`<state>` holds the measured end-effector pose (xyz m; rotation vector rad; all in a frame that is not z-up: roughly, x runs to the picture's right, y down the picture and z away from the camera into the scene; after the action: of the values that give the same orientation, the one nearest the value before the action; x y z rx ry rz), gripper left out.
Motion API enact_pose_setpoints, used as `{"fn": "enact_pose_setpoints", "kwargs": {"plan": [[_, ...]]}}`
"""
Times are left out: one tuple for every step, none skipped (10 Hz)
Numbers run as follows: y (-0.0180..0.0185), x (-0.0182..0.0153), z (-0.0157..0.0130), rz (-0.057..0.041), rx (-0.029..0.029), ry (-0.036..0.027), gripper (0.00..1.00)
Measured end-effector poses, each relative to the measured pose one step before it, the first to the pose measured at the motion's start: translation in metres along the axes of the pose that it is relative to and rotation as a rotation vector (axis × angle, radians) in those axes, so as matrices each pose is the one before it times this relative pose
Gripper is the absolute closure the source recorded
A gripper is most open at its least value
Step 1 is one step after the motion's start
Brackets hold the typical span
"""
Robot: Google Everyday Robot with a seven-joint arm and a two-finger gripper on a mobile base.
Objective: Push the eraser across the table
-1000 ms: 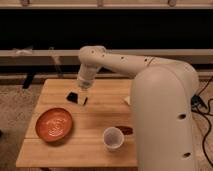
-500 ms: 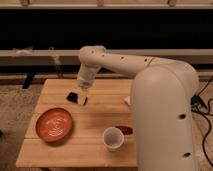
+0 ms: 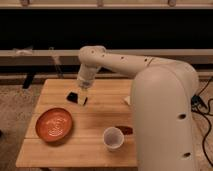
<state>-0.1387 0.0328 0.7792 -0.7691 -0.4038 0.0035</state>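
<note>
The eraser (image 3: 73,95) is a small black flat block lying on the light wooden plank table (image 3: 95,150), toward its far left part. My gripper (image 3: 82,99) hangs down from the white arm and sits just to the right of the eraser, well above the table top and not touching it. The arm reaches in from the right over the table's far side.
An orange-red plate (image 3: 55,124) lies at the front left. A white cup (image 3: 113,138) stands near the front middle, with a dark reddish-brown oval patch (image 3: 125,130) beside it. A flat white piece (image 3: 127,100) shows at the right, partly hidden by my large white body (image 3: 165,120).
</note>
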Motion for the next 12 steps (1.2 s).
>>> {"fn": "enact_pose_setpoints", "kwargs": {"plan": [[0.00001,0.0,0.00001,0.00007,-0.00004,-0.00002,0.2],[0.0,0.00003,0.00002,-0.00003,-0.00002,0.00006,0.2],[-0.00001,-0.00004,0.0,0.0,0.00002,-0.00004,0.2],[0.0,0.0,-0.00002,0.00002,0.00002,-0.00002,0.2],[0.00001,0.00002,0.00002,-0.00006,-0.00006,0.00004,0.2],[0.0,-0.00002,-0.00003,0.00003,0.00003,-0.00007,0.2],[0.0,0.00003,0.00002,0.00004,-0.00002,0.00006,0.2],[0.0,-0.00001,0.0,0.00001,-0.00001,0.0,0.2],[-0.00032,-0.00025,-0.00003,-0.00127,0.00088,0.00075,0.2],[-0.00136,0.00053,0.00173,-0.00761,0.00733,0.00459,0.2],[-0.00502,-0.00104,0.00459,-0.01186,0.01541,0.00556,0.2],[-0.00549,-0.00462,0.00533,-0.01192,0.01086,0.00268,0.21]]}}
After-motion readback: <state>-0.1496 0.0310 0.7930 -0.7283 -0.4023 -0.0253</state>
